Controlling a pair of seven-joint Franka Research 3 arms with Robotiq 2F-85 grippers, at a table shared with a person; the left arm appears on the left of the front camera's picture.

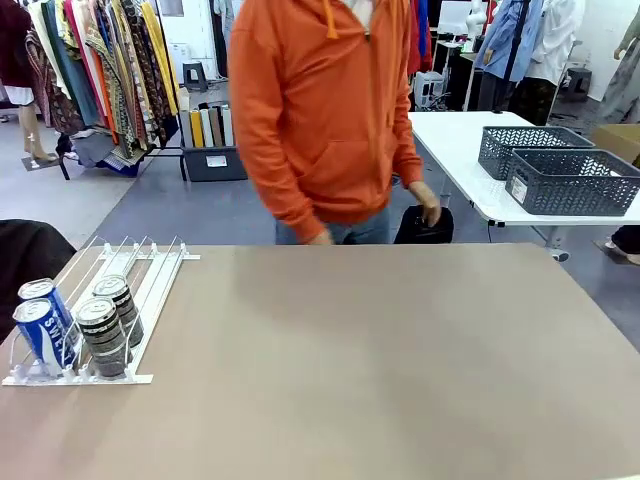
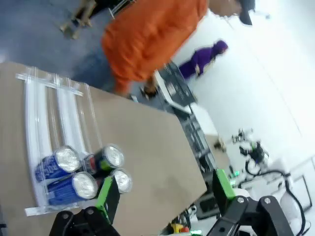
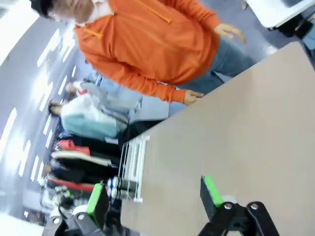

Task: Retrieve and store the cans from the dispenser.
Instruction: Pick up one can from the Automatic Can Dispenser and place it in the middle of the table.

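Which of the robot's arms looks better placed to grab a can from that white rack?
Probably the left. The dispenser with its four cans sits at the left edge of the table, and the left gripper hangs open close above them; from the right gripper they show far across the table.

You have almost nothing legible here. In the front view, at about 8 o'clock, the nearer blue can carries tall white lettering up its side. You can take the first letter for an S, but the rest curves away and is too small to read. The blue can behind it shows white print you cannot make out. The pale bands on the front dark can give you no readable words. At 3 o'clock, the grey mesh basket has a small white tag on its near left corner, and it is blurred. At 10 o'clock, the dark bin bears a white label, also unreadable. In the left wrist view, a blue can shows only smeared white marks.
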